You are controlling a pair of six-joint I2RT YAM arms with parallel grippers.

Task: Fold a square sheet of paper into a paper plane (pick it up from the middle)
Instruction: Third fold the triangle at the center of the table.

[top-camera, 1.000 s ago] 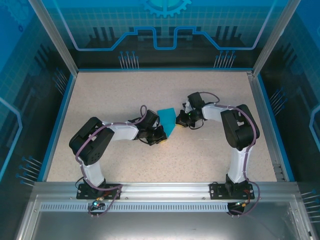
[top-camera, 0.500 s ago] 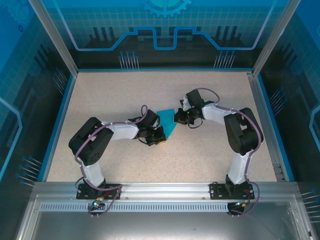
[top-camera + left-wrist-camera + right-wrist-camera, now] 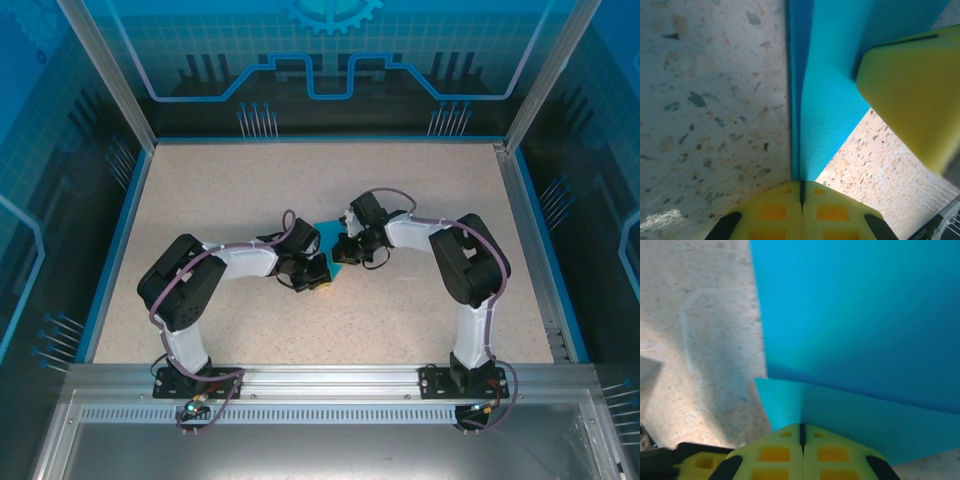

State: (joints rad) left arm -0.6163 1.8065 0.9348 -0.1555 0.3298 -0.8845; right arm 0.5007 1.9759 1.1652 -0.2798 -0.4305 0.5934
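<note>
Mid-fold, I judge. Square sheet of paper (image 3: 326, 226) sits at frame centre on table (image 3: 250, 180), partly creased. Left tool (image 3: 801, 186) pinched shut on fold edge. Right tool (image 3: 801, 432) looks clamped on lower flap. Next I'd need aligned edges and gentle pull.

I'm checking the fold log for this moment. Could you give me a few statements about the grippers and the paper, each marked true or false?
1. The left gripper and the right gripper meet at the teal paper near the middle of the table. True.
2. The left gripper is spread wide open. False: its fingers are pressed together on the paper's edge.
3. The right gripper is shut on the paper. True.
4. The paper lies flat and uncreased. False: a fold line runs across it in the right wrist view.
</note>
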